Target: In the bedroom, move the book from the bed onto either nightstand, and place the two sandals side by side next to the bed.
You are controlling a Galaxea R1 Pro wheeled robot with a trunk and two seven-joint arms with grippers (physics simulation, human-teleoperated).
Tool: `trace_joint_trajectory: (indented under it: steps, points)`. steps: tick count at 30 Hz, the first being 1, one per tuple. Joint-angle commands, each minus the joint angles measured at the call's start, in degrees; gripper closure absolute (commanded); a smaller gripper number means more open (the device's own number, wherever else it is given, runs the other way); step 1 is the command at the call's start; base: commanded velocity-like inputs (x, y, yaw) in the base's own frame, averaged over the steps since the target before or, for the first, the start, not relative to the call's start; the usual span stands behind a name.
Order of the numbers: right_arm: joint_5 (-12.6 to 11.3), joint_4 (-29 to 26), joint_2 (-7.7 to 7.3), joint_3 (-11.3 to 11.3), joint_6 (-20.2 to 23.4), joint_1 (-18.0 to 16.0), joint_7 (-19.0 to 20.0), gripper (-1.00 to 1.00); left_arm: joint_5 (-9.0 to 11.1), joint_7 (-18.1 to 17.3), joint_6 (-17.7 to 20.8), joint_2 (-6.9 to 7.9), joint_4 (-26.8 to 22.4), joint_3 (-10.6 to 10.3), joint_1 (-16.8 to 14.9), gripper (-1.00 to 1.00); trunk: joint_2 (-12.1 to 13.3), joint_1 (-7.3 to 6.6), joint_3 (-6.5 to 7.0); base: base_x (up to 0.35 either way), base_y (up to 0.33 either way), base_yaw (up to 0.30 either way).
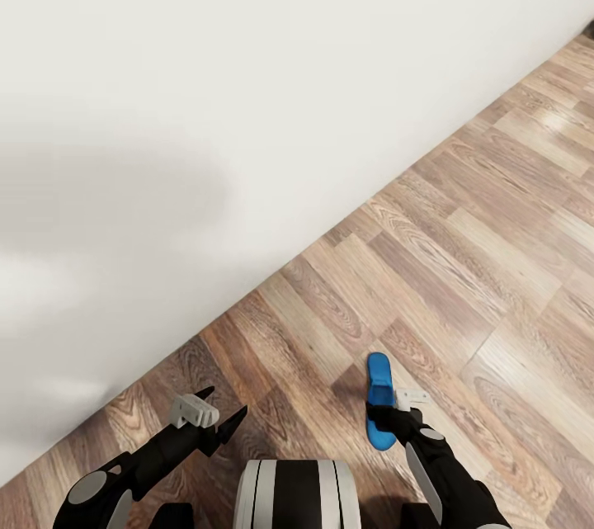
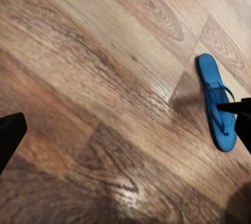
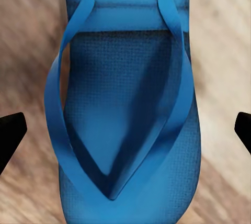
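**Sandal under the right claw, on bare floor by the wall**

Sandal point(image 3: 123, 130) is lying between the spread fingertips of the right gripper point(image 1: 388, 412), which is hovering released directly over it; the two dark tips are flanking the sole without touching it. The sandal is resting flat on the plank floor point(image 1: 462, 265), near the robot and right of its trunk, a little way out from the white wall point(image 1: 247, 100). The left gripper point(image 1: 224, 409) is hanging released too, carrying nothing, well apart on the left.

The sole is thin, flat, bright blue and finely stippled, with smooth Y-shaped straps arching above it. A likely risk: the tips closing only on a springy strap, or skidding across the glossy wood grain, letting the sandal tilt or slip free.
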Motion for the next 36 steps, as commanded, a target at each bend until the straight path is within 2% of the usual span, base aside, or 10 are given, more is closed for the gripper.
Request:
trace_joint_trajectory:
  steps: [1, 16, 23, 34, 35, 36]
  points:
    - [-0.49, -0.1, 0.01, -0.01, 0.28, -0.01, -0.03, -1.0, 0.57, -0.16, 0.55, 0.0, 0.0, 0.05, -0.02, -1.0, -0.01, -0.01, -0.03, 0.045, 0.0, 0.0]
    - [-0.49, -0.1, 0.02, -0.02, 0.28, -0.01, -0.03, -1.0, 0.57, -0.07, 0.55, 0.0, -0.02, -0.04, -0.01, -1.0, -0.01, -0.01, -0.03, 0.05, 0.0, 0.0]
    - [-0.5, -0.1, 0.01, 0.0, 0.28, -0.01, -0.03, -1.0, 0.55, -0.07, 0.55, -0.02, 0.0, -0.04, -0.01, -1.0, -0.1, 0.17, -1.58, 0.0, 0.0, 0.0]
    - [-0.48, -0.1, 0.0, -0.03, 0.28, -0.03, -0.03, -1.0, 0.57, -0.13, 0.55, 0.0, -0.06, -0.04, -0.01, -1.0, -0.1, 0.17, -1.58, 0.0, 0.0, 0.0]
    - [-0.49, -0.1, 0.0, -0.03, 0.28, -0.01, -0.03, 1.0, 0.58, -0.13, 0.55, 0.0, -0.06, -0.04, -0.01, -1.0, -0.1, 0.17, -1.58, 0.0, 0.0, 0.0]
    - [-0.48, -0.1, 0.0, -0.01, 0.28, -0.01, -0.03, 1.0, 0.57, -0.13, 0.55, 0.0, -0.06, -0.04, 0.01, -1.0, -0.1, 0.17, -1.58, 0.0, 0.0, 0.0]
